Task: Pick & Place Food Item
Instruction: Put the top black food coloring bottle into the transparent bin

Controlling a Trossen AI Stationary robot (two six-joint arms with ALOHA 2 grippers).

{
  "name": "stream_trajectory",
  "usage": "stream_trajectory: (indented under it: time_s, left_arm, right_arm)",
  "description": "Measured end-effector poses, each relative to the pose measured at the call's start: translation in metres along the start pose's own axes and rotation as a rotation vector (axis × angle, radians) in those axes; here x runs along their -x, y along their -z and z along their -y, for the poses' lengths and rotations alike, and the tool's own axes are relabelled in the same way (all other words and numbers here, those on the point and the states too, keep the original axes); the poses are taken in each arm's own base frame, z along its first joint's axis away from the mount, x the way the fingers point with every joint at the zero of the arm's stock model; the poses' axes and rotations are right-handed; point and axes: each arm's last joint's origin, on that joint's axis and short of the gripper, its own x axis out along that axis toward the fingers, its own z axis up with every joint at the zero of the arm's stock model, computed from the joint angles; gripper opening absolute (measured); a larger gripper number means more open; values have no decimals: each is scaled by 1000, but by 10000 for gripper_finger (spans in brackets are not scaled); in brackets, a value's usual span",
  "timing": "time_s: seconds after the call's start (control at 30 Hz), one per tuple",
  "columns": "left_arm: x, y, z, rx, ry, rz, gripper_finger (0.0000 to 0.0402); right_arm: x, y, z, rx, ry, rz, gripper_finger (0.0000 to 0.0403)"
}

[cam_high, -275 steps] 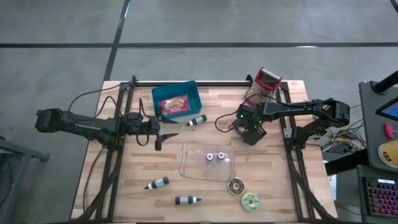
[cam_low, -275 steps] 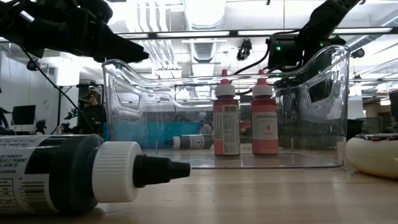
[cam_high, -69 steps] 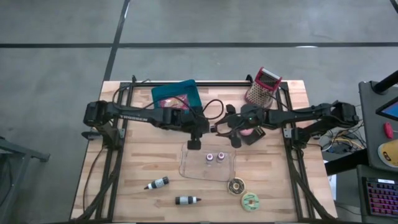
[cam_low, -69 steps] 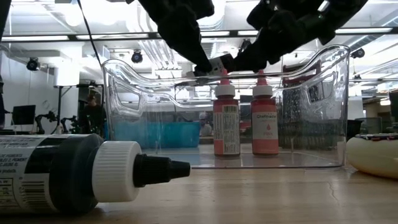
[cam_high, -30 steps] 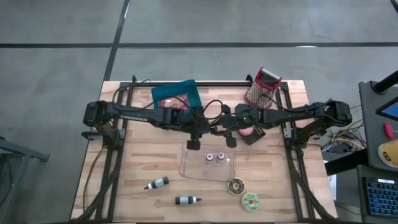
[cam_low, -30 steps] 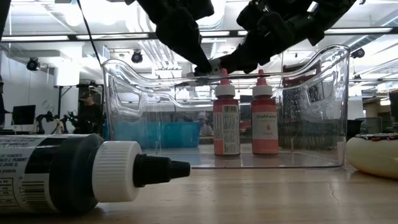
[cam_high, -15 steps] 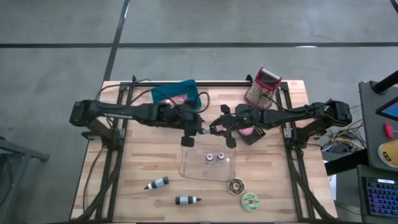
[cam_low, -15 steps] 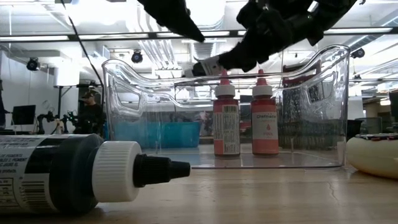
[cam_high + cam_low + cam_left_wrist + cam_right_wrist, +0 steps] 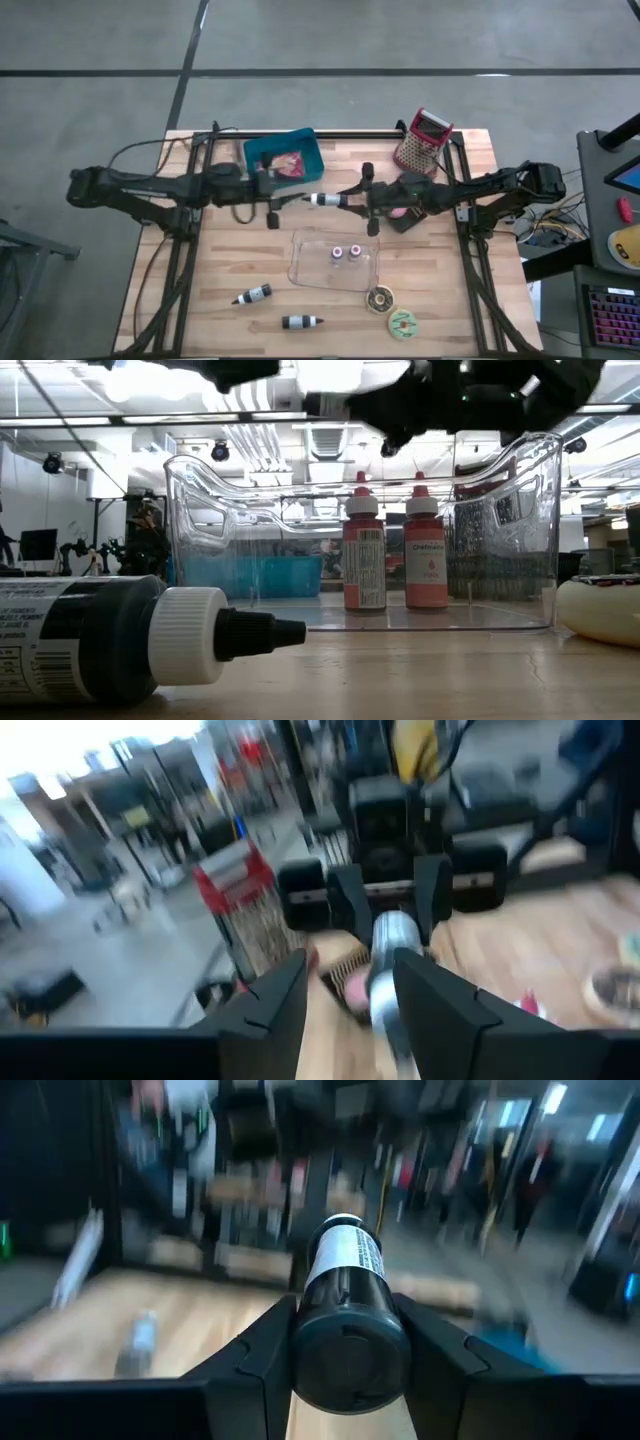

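A dark bottle with a white cap (image 9: 322, 199) hangs level above the table, behind the clear container (image 9: 300, 262). My right gripper (image 9: 346, 200) is shut on it; the right wrist view shows its dark base (image 9: 348, 1348) between the fingers. My left gripper (image 9: 292, 200) stands open just left of the cap end and apart from it. In the left wrist view the bottle (image 9: 388, 960) shows beyond my left gripper (image 9: 350, 1010). In the low view the bottle (image 9: 318, 404) is near the top. My right gripper pinches the bottle's body at its base end (image 9: 302, 1330) between its two fingers (image 9: 258, 1355). The fingers come level from the table's right and lie along the bottle. The bottle is lifted clear and level, its white cap (image 9: 312, 199) toward the table's left.
The clear container holds two red bottles (image 9: 347, 253). A teal bin (image 9: 262, 152) with a packet stands at the far left, a red grater (image 9: 422, 140) at the far right. Two more dark bottles (image 9: 253, 294) (image 9: 302, 321) and two toy donuts (image 9: 380, 299) lie near the front.
My left gripper has let go of the bottle, drawn back toward the table's left edge and tipped up to level. My right gripper has risen and tipped up from slanting down to level, so the bottle has swung up, cap toward the left.
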Motion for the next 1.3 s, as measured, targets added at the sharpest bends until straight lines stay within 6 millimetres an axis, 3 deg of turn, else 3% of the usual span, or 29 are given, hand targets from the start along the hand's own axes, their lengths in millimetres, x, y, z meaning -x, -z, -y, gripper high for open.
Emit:
stream_trajectory:
  time_s: [0.17, 0.27, 0.53, 0.63, 0.93, 1.3]
  left_arm:
    - [16, 21, 4, 27, -44, 151, 151]
    - [19, 27, 6, 34, -28, 209, 151]
    - [10, 23, 8, 42, 20, 237, 151]
    - [11, 22, 8, 41, 27, 239, 151]
    - [30, 24, 8, 29, 64, 242, 151]
    - [39, 52, 18, 84, 78, 520, 151]
  right_arm:
    - [18, 8, -4, 12, 27, 261, 131]
    - [16, 21, -6, 21, 15, 332, 131]
    - [-50, 40, -14, 27, -72, 324, 131]
    - [-64, 41, -14, 26, -83, 342, 131]
    - [-52, 35, -12, 41, -30, 340, 131]
    - [-46, 18, -11, 72, -14, 392, 130]
